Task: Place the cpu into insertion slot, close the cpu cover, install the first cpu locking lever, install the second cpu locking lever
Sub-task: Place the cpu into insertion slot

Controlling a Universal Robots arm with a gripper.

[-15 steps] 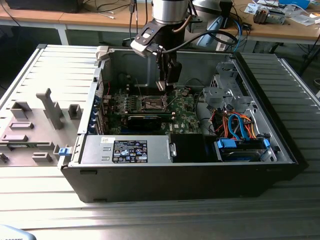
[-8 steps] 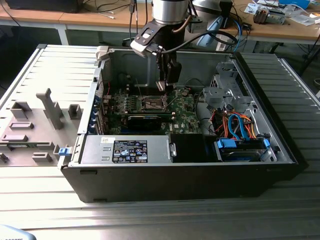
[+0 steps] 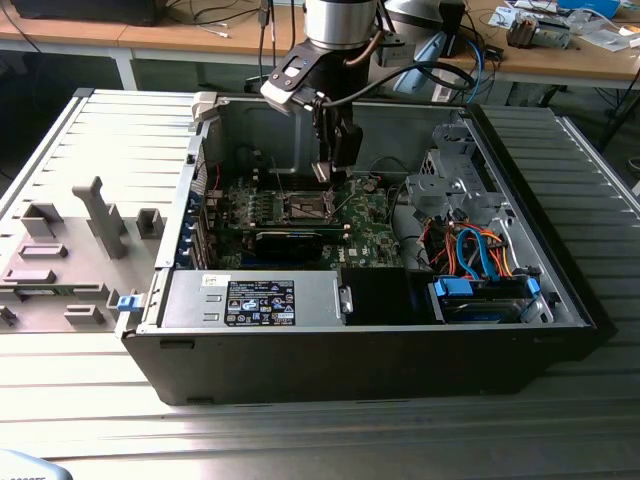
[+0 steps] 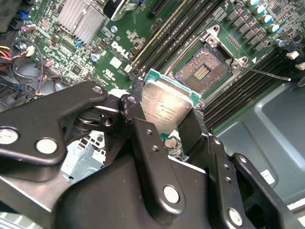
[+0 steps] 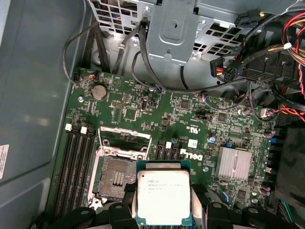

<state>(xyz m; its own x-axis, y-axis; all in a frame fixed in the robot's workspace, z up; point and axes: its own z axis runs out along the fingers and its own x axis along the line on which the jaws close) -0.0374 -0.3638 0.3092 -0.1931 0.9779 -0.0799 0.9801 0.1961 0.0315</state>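
A ribbed grey metal tabletop [image 3: 300, 440] spreads across the foreground of the exterior view. Its grooves run side to side in front, and pale bands of light glint along the ridges. On the exterior view's left lies a flat grey fixture plate [image 3: 90, 275] with upright grey blocks [image 3: 100, 215] standing on it. Behind are two light wooden desks. One desk [image 3: 150, 38] stands on a white leg [image 3: 125, 68]. The other desk [image 3: 570, 62] is strewn with cables and small parts. The space beneath the desks is dark.

Silver-topped cpu [image 5: 163, 198] clamped in black pincer [image 5: 163, 215], just beside bare insertion slot [image 5: 114, 177], cpu cover [image 5: 125, 139] swung open, green board [image 5: 143, 102]
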